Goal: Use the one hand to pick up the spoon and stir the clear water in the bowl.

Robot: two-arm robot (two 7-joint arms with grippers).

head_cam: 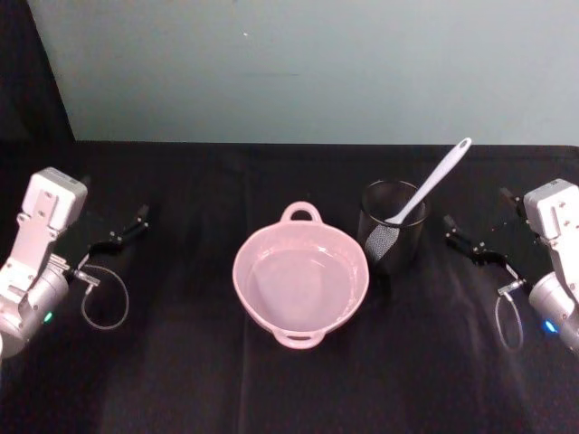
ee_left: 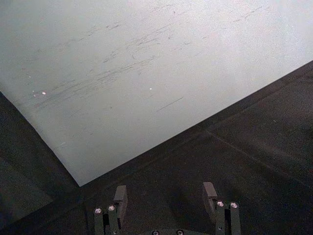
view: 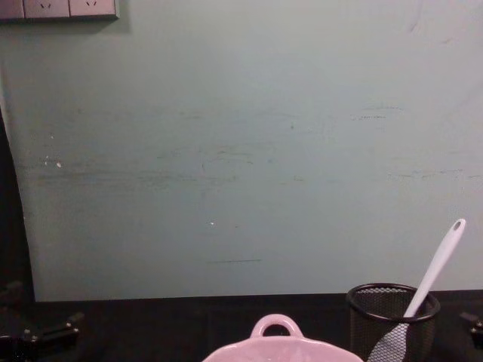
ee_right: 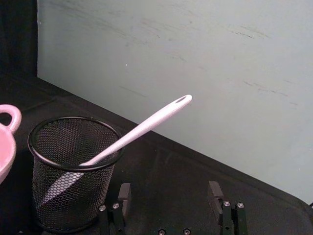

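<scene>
On the right half of the black bench (head_cam: 181, 380), the spoon (head_cam: 425, 190) stands tilted in a black mesh cup (head_cam: 393, 237), blade down. The right pincer (ee_right: 169, 193) waits near the cup's right side, apart from it, jaws wide and empty. The pink bowl (head_cam: 256, 262), seemingly holding clear water, sits just left of the cup; the left pincer (ee_left: 165, 193) is parked far left, also wide.

Black wire-mesh cup (head_cam: 407, 250) sits upright on the black-draped table (head_cam: 163, 380), a bit right of centre. Pale green wall (head_cam: 298, 72) behind, with sockets (view: 57, 7) at its top-left.
</scene>
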